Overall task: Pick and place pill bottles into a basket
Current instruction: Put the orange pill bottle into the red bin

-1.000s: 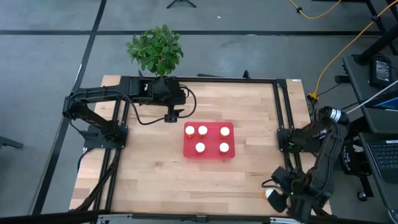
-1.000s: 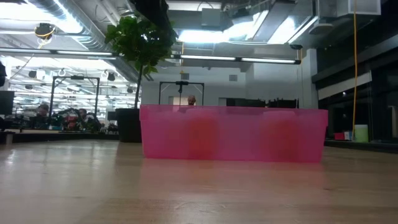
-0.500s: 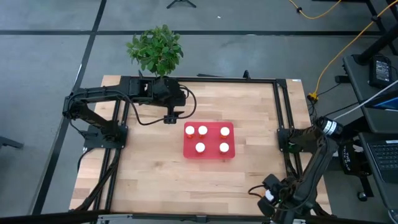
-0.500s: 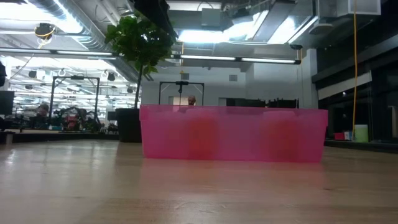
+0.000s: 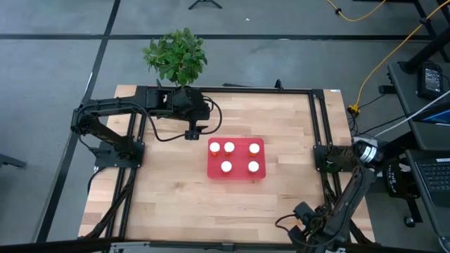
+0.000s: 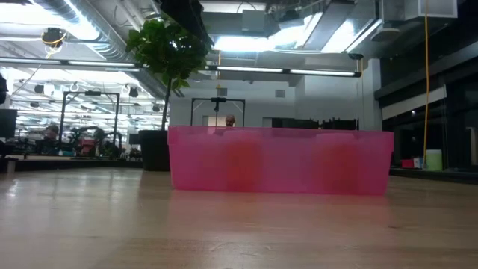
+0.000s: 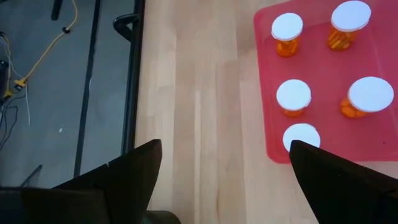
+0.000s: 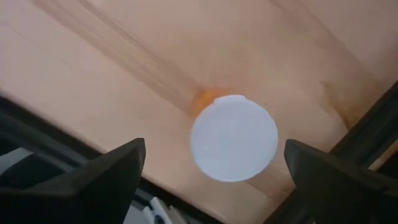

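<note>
Directly below the right gripper (image 8: 211, 163), its fingers spread wide, one pill bottle (image 8: 234, 138) stands on the table (image 5: 176, 197). Five more bottles stand in the basket (image 7: 267, 118) ahead of the left gripper (image 7: 227, 177), also spread apart.

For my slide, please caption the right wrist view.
Open right gripper hovers above the last pill bottle on the table.

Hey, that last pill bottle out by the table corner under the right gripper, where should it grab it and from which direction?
Come straight down with the right gripper and close across the white cap of the pill bottle. It stands upright with the cap facing the wrist camera, and the open fingers already sit either side of it.
</note>
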Tool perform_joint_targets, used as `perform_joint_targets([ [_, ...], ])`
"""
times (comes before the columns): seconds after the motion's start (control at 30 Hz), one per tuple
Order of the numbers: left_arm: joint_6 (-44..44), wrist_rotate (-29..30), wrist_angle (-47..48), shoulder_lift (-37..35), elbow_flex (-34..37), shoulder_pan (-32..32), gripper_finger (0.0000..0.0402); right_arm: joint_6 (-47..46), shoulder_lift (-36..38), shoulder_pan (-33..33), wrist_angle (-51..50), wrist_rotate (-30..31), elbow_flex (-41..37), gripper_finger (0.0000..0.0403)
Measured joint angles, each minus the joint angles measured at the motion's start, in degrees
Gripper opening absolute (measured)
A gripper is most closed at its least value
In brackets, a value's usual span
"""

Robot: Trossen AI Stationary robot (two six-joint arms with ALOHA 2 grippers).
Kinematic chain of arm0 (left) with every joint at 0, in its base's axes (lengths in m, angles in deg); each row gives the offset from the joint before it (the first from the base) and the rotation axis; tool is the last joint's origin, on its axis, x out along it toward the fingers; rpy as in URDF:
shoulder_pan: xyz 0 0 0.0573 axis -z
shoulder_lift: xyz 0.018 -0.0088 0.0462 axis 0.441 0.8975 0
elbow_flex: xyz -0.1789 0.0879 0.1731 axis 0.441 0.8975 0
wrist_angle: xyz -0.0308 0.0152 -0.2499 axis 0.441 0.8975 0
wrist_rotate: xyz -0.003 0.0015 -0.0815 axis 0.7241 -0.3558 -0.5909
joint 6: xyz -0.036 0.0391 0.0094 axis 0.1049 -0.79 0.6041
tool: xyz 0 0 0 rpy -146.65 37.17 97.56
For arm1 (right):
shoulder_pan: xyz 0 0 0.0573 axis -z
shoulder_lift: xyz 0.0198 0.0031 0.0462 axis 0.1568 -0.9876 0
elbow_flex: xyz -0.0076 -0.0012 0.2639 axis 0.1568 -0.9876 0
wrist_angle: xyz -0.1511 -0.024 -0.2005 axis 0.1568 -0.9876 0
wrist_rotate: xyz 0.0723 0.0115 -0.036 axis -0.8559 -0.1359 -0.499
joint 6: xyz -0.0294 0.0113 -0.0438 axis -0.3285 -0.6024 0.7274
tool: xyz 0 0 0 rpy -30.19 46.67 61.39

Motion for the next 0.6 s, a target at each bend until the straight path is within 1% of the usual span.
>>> perform_joint_targets([
  [0.1, 0.0, 0.0, 0.0, 0.0, 0.0, 0.0, 0.0347, -0.1, -1.2, -0.2, 0.3, -1.4, -0.5, 0.0385],
  [0.17, -0.1, 0.0, 0.0, 0.0, 0.0, 0.0, 0.0347, -1.1, -1.4, -0.5, 2.3, -2.3, -2.0, 0.0384],
  [0.27, -0.5, 0.0, 0.0, 0.0, 0.0, 0.0, 0.0347, -1.5, -1.4, -0.5, 5.5, -3.2, -4.5, 0.0372],
  [0.4, -0.4, 0.0, 0.0, 0.0, 0.0, 0.0, 0.0347, -1.3, -1.3, -0.5, 5.6, -3.7, -5.2, 0.0338],
  [0.6, -0.1, -0.2, 0.0, 0.0, 0.0, 0.0, 0.0347, -1.2, -1.3, -0.5, 5.6, -3.6, -5.2, 0.0264],
])
